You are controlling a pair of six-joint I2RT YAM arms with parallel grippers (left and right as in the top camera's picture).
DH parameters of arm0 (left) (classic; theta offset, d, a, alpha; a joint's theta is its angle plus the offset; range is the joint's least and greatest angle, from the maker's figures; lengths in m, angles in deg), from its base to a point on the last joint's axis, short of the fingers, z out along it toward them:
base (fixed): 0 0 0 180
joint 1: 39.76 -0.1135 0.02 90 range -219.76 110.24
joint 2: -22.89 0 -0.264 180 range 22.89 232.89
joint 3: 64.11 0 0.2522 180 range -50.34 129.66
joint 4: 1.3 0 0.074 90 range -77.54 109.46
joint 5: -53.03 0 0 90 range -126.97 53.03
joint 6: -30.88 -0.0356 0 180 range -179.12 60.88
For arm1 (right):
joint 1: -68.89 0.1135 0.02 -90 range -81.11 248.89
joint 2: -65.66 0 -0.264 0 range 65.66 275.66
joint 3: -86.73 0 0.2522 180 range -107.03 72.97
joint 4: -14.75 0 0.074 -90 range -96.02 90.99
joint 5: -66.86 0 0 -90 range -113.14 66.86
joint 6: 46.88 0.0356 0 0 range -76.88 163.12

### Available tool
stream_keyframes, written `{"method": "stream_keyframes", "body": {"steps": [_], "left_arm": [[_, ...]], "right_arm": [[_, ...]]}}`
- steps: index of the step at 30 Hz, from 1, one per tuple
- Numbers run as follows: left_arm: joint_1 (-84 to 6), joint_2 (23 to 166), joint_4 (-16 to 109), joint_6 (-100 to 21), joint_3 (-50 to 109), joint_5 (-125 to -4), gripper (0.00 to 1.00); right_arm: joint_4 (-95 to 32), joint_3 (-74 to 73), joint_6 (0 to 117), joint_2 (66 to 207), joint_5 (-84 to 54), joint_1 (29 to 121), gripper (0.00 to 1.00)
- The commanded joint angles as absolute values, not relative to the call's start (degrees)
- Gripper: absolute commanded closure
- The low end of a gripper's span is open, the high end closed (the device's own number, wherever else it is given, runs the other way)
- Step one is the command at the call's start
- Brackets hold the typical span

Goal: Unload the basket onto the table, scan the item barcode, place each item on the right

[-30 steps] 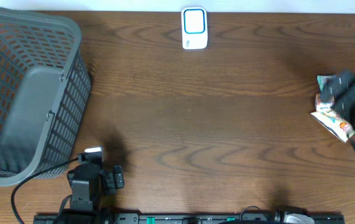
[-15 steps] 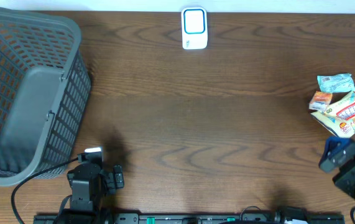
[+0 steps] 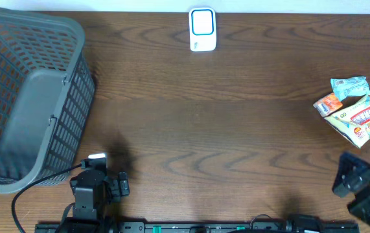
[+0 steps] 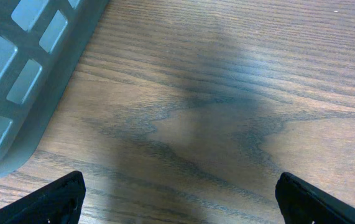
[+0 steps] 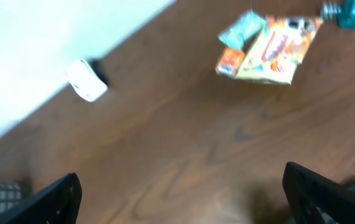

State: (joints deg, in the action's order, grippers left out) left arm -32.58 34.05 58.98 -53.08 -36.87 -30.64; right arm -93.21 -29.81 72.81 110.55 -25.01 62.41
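Note:
The items are a small pile of snack packets (image 3: pixel 356 111) at the right edge of the table: a teal one, a small orange one and a yellow one with red print. The right wrist view shows the pile (image 5: pixel 267 43) far ahead. A white scanner (image 3: pixel 203 29) with a blue-framed window stands at the back centre, small and blurred in the right wrist view (image 5: pixel 87 81). My right gripper (image 3: pixel 353 180) hangs open and empty near the front right corner, well short of the pile. My left gripper (image 3: pixel 104 173) is open and empty over bare wood at the front left.
A large grey mesh basket (image 3: pixel 29 97) fills the left side, its corner showing in the left wrist view (image 4: pixel 22 74). A teal-blue bottle (image 5: pixel 351 11) lies just beyond the packets. Bare brown wood stretches between basket, scanner and pile.
My right gripper has pulled back from over the packet pile toward the front right corner, holding nothing. The small orange packet has slid slightly left. The left arm has not moved.

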Motion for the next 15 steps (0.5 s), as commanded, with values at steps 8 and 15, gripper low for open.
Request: {"method": "stream_keyframes", "body": {"steps": [8,15], "left_arm": [[-32.67,34.05,59.99,-52.79,-37.18,-30.33,0.02],[-32.67,34.05,59.99,-52.81,-37.18,-30.33,0.02]], "right_arm": [[-73.16,-16.13,58.6,91.01,-17.99,64.44,0.01],[-45.78,3.94,52.11,80.54,-10.52,70.15,0.01]]}}
